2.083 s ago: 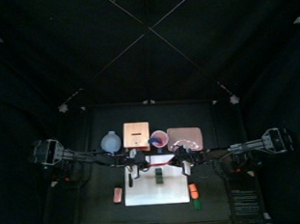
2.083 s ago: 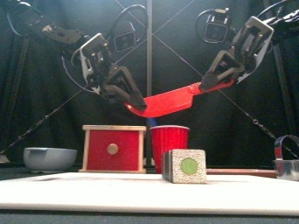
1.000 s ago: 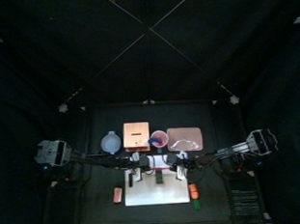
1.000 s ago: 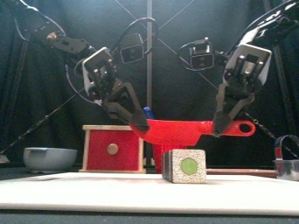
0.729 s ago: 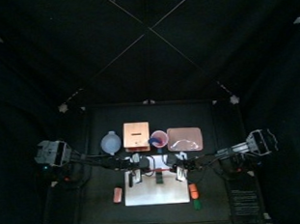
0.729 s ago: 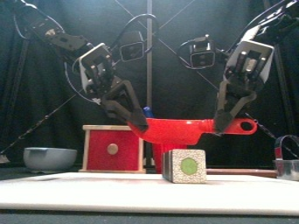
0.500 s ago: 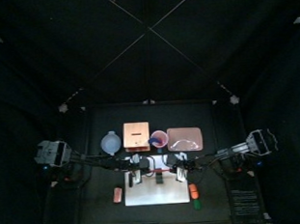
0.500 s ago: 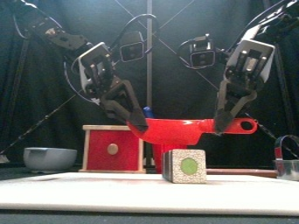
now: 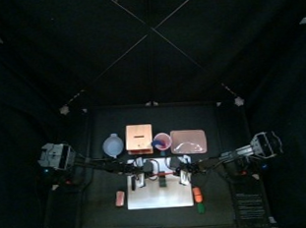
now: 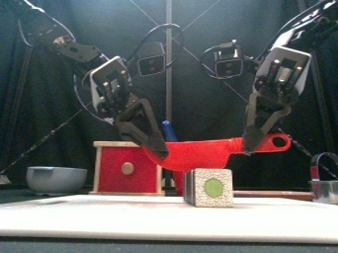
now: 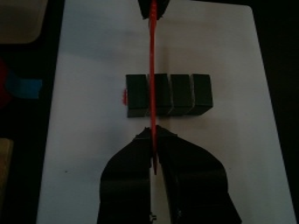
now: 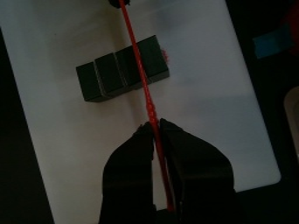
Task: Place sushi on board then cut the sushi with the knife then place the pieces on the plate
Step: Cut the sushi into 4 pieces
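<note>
At the lower left of the front view a blue-grey bowl (image 10: pixel 55 178) sits on the table, and just to its right stands a wooden box (image 10: pixel 128 168) with a red front. Above the box, the left gripper (image 10: pixel 150 150) slants down from the upper left, its jaws pressed together on the blade end of a red knife (image 10: pixel 211 150). The knife lies level across the middle of the frame, edge down, just above the sushi roll (image 10: pixel 209 186); whether they touch is not clear. The roll stands low in the centre on the white board (image 10: pixel 93 219). In the left wrist view the knife (image 11: pixel 152 70) crosses the roll (image 11: pixel 176 94) near one end. At the upper right, the right gripper (image 10: pixel 248 146) is clamped on the knife's handle end. A metal cutter (image 10: pixel 325 184) shows at the right edge.
</note>
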